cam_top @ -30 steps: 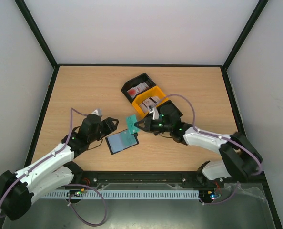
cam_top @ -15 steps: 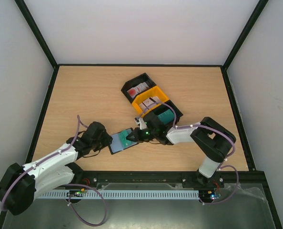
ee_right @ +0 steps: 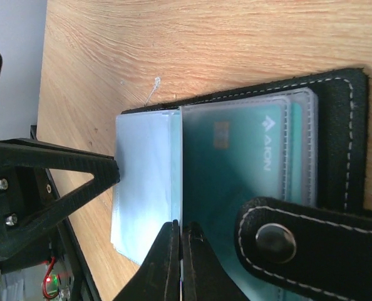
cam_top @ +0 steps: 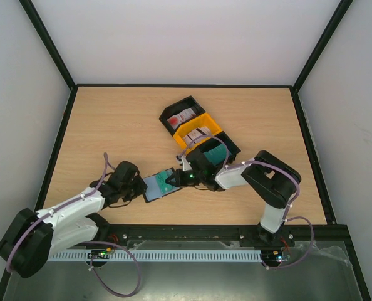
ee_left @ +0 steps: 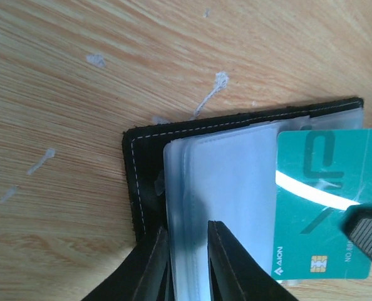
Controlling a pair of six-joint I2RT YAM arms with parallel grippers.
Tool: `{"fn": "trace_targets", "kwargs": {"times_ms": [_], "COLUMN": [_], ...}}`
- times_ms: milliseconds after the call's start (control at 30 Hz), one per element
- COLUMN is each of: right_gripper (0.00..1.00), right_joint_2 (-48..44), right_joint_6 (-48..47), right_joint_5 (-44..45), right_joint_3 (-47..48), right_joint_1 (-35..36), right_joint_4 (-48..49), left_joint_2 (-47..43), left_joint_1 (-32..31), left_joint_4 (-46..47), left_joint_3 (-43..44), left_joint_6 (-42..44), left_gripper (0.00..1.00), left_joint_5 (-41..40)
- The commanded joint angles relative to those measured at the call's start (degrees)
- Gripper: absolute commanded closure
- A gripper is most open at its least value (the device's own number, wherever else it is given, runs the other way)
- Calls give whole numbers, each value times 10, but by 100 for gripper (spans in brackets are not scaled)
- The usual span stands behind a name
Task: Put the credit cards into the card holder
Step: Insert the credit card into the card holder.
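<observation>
The card holder (cam_top: 156,187) lies open on the table, a black wallet (ee_left: 139,163) with clear sleeves (ee_left: 223,188). My left gripper (cam_top: 141,187) pinches the stack of sleeves at its near end, one finger on each side (ee_left: 186,266). My right gripper (cam_top: 173,180) is shut on a teal credit card (ee_left: 324,207), whose edge sits against the sleeves' opening (ee_right: 181,251). Another teal card (ee_right: 236,163) shows through a frosted sleeve. The holder's snap strap (ee_right: 280,241) lies to the right of my right fingers.
Behind the right arm stand a black tray (cam_top: 180,116) with white and red cards, a yellow tray (cam_top: 197,130), and a black tray (cam_top: 222,150) with teal cards. The left gripper's finger (ee_right: 54,182) is close to the sleeves' left edge.
The right gripper brought the teal card down from above the table to the holder. The left gripper came down from above and closed on the sleeves.
</observation>
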Motion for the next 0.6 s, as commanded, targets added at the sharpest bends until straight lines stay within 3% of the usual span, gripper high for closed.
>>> {"fn": "trace_targets", "kwargs": {"times_ms": [0,567], "right_gripper": [98,98], "right_joint_2": [14,57], "right_joint_6": [-4,96], "right_joint_5": [11,-34], "right_joint_3": [-12,-27], "right_joint_1": [4,17], "right_joint_4": [36,103], "left_joint_2": [17,24], "left_joint_1": [6,7], "left_joint_4": [21,27], "left_joint_3": [-14,-19], "left_joint_6": [10,15], "left_gripper": [82,85], "left_joint_5": [27,30]}}
